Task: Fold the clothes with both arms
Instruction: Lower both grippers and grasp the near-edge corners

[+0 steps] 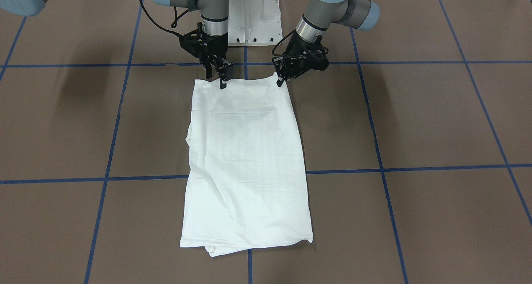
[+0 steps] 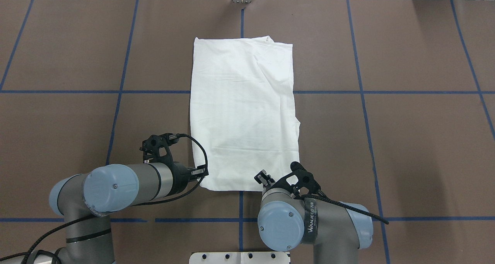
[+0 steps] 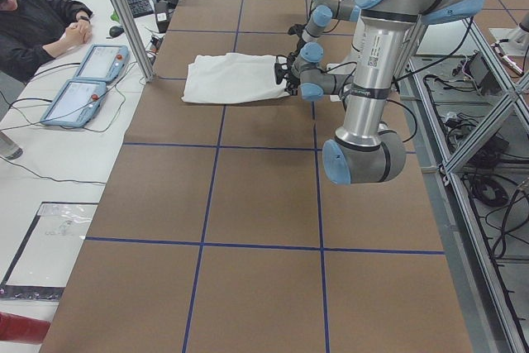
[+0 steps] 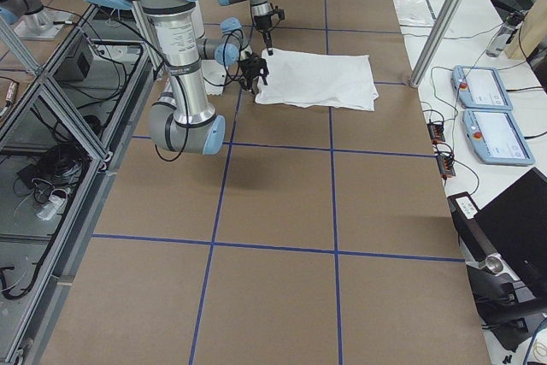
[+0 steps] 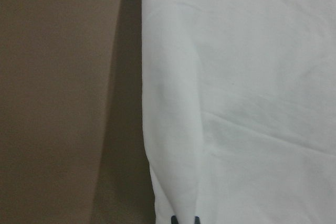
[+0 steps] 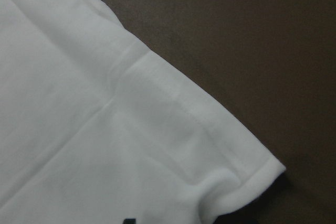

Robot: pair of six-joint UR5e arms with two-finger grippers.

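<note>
Brown table with blue tape lines carries a folded white T-shirt.

Left arm and right arm: grey-and-silver tubular links, light blue round joint caps, each with a small screw. Black cables run from both wrists. Right arm carries a black band lettered "WANJEED". Left gripper and right gripper: black skeletal frames. Pedestal: white, drilled with holes.

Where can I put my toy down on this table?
Wide bare table lies on both sides of the shirt, out to the table's ends. It's crowded at the shirt's robot-side edge, where the left gripper and right gripper sit.
</note>
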